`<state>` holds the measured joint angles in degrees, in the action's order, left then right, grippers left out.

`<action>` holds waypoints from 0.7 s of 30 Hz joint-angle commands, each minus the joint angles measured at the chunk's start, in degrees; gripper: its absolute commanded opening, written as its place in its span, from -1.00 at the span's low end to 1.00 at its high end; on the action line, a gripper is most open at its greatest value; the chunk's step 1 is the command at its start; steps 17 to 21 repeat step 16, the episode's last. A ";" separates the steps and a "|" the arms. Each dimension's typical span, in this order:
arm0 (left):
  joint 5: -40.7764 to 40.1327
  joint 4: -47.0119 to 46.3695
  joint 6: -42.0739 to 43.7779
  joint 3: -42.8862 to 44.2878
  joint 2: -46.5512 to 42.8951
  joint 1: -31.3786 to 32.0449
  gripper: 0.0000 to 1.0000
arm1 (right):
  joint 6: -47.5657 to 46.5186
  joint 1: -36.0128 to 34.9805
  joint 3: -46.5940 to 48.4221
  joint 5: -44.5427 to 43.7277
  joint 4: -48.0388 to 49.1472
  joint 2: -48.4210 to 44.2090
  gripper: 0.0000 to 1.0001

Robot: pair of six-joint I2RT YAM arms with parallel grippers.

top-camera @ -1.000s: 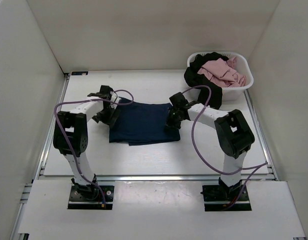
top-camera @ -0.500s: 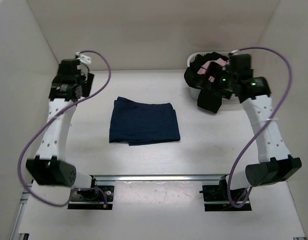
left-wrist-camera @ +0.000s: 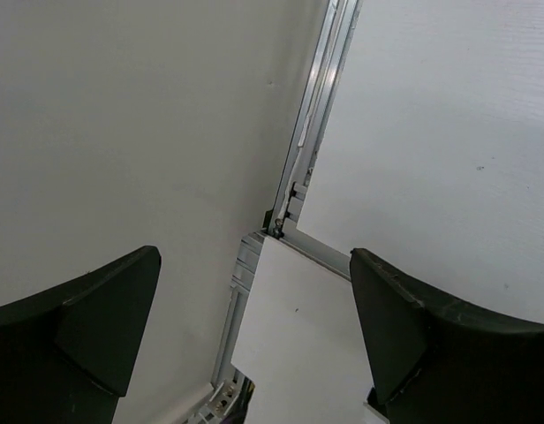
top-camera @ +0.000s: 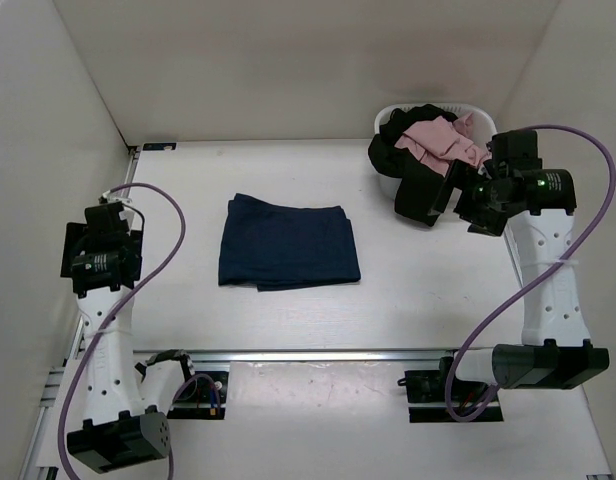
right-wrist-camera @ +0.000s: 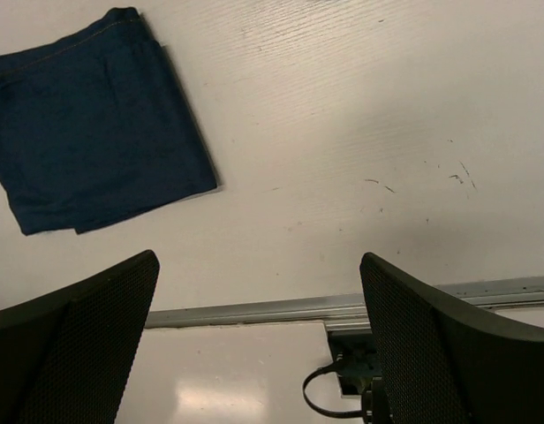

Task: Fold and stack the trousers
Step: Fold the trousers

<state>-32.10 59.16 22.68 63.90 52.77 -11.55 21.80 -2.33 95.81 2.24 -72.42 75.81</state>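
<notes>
Trousers [top-camera: 288,243] folded flat, middle of table [top-camera: 288,320] — left hand [left-wrist-camera: 254,265], right hand [right-wrist-camera: 259,261] released, empty, at side edges; fold looks done.

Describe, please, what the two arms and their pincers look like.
The left arm and right arm have white links with black joint housings, each trailed by a looping purple cable. The left pincer and right pincer have broad, black wedge-shaped fingers; the right's look mesh-textured. Small green lights glow on the right wrist.
</notes>
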 commanded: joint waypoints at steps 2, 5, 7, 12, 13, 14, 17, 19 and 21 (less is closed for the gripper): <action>3.35 1.66 -2.20 0.88 -1.80 -2.07 1.00 | -3.25 0.04 2.71 1.01 -1.67 -1.63 0.99; 5.28 2.89 -2.73 2.28 -1.80 -3.21 1.00 | -3.87 0.04 2.72 0.40 -1.67 -1.63 0.99; 6.08 3.94 -3.25 2.89 -1.80 -3.21 1.00 | -4.39 0.04 2.19 -0.13 -2.20 -1.63 0.99; 7.13 4.56 -3.77 3.43 -1.80 -3.74 1.00 | -5.54 0.04 1.05 -1.71 -1.67 -2.69 0.99; 7.75 4.56 -3.78 4.12 -1.80 -3.74 1.00 | -5.54 0.04 1.05 -1.71 -1.67 -2.69 0.99; 7.75 4.56 -3.78 4.13 -1.80 -3.74 1.00 | -5.54 0.04 1.05 -1.71 -1.67 -3.29 0.99; 8.36 5.09 -3.78 4.13 -1.80 -4.27 1.00 | -6.16 0.04 -0.35 -2.24 -0.36 -4.08 0.99; 8.36 5.09 -3.78 4.13 -1.80 -4.27 1.00 | -6.16 0.04 -0.35 -2.24 -0.36 -4.08 0.99; 8.36 5.09 -3.78 4.13 -1.80 -4.27 1.00 | -6.16 0.04 -0.35 -2.24 -0.36 -4.08 0.99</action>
